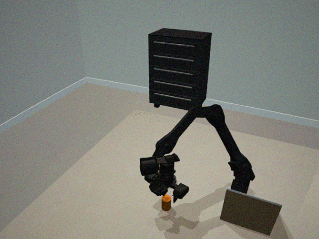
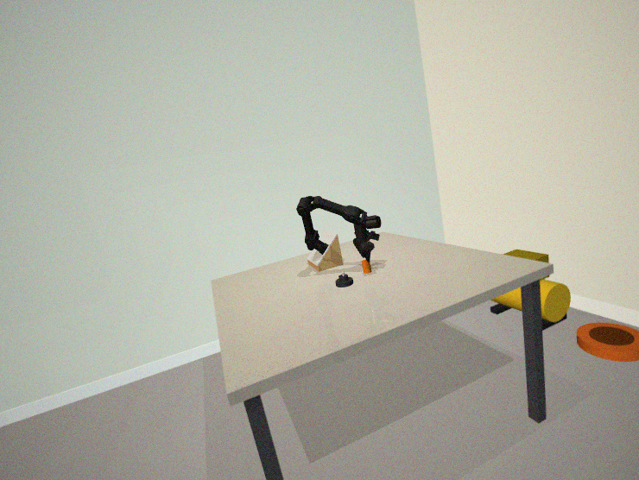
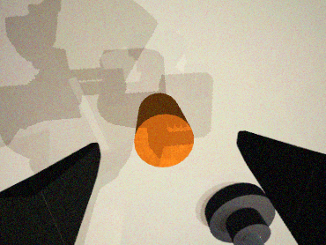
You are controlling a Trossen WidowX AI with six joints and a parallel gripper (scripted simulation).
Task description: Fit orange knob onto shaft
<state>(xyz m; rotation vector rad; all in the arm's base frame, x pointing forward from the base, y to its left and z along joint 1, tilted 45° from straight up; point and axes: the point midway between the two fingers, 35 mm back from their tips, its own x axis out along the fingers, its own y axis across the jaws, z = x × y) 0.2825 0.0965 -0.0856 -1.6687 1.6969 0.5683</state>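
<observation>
Pale blue-green wall [image 1: 257,74] [image 2: 206,129] rose behind the worktop [image 1: 90,198] [image 2: 299,330] [image 3: 273,66], where the orange knob [image 1: 166,203] [image 2: 366,266] [image 3: 164,140] stood upright beneath the wide-open, empty gripper [image 1: 168,197] [image 2: 367,257] [image 3: 169,143], apart from the round pedestal [image 2: 344,282] [image 3: 240,209] and, in the exterior view, closer than it to the worktop's far corner.
</observation>
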